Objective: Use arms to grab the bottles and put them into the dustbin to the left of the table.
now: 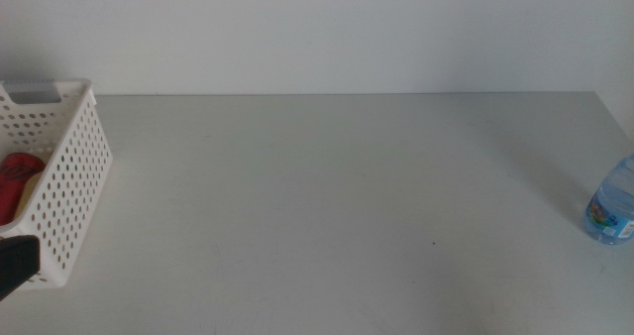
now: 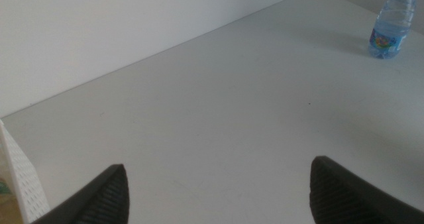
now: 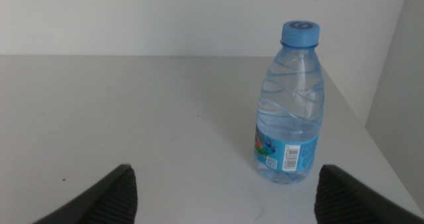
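Water bottle [image 1: 613, 208]: small, clear ribbed plastic, blue cap, blue printed label; upright at far right edge of middle view, on table [image 1: 337, 206]. Likely light, thin-walled, slick, prone to denting or tipping; best taken across labelled midsection.

Dustbin [image 1: 69, 176]: white perforated plastic basket, far left of middle view, red can [image 1: 18, 181] inside.

Right gripper [image 3: 222, 197]: jaws wide apart, near bottle, not touching.

Left gripper [image 2: 218, 191]: jaws spread, empty, beside dustbin at lower left of middle view.
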`<state>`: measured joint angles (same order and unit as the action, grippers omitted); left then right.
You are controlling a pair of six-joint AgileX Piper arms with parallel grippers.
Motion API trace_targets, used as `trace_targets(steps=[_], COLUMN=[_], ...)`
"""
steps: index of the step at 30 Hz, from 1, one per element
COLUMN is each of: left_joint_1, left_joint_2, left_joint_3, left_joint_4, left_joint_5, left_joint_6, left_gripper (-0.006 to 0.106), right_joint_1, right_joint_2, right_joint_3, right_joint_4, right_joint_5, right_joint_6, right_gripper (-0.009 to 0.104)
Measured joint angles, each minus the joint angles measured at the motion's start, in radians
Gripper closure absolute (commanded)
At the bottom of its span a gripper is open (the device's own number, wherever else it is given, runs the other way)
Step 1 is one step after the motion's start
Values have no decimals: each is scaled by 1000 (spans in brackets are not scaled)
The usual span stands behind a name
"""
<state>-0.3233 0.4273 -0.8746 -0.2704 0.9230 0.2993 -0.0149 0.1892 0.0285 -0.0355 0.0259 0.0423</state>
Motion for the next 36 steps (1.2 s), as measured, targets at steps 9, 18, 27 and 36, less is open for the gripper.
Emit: trace_targets(steps=[9,18,27,36], left_joint_1=[0,0,0,0], left_joint_2=[0,0,0,0], left_joint_3=[1,1,1,1], left_joint_4=[-1,-1,-1,-1], left_joint_5=[0,0,0,0], left_joint_6=[0,0,0,0], left_gripper=[7,7,7,7], right_joint_1=[0,0,0,-91], right_joint_2=[370,638,763,763], right_joint_3=[0,0,0,-1], right_joint_4=[-6,-7,-8,-26], right_joint_5=[-364,-648,-754,-798], right_joint_6=[0,-130,-173,-114], right_gripper=[1,1,1,1])
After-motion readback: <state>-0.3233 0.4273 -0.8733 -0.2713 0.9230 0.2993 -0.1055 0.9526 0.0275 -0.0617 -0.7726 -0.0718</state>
